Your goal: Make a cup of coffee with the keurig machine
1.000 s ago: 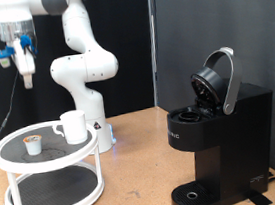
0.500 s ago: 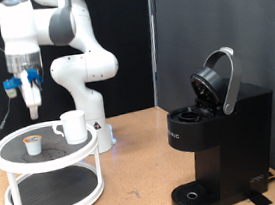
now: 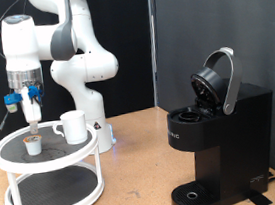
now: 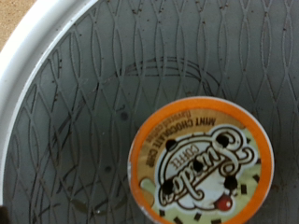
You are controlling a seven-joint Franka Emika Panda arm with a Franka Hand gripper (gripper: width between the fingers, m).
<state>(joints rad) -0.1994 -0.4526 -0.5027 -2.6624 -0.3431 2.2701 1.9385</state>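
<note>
**Gripper poised over the pod on the stand's upper tier**

Exterior view: The gripper (image 3: 30, 114) is seen hanging directly above a small pod (image 3: 32, 145), close to it but apart from it. The pod is set on the upper tier of a white two-tier round stand (image 3: 55, 198) at the left of the scene. Whether the fingers are spread or closed cannot be told at this size; nothing is seen held between them. The cup (image 3: 73, 126) is placed upright on the same tier, just to the right of the pod, its handle turned to the left. The keurig machine (image 3: 220, 151) is found well apart at the right, on the brown tabletop (image 3: 137, 183), with its rounded lid raised and the pod chamber exposed. The round drip base at its front is seen bare.

Wrist view: The pod (image 4: 200, 161) is seen from above, its orange-rimmed foil lid printed "MINT CHOCOLATE CHIP". It is rested on the grey patterned surface of the tier. The stand's white rim (image 4: 47, 56) is seen curving round one side. The fingers are not shown here.
</note>
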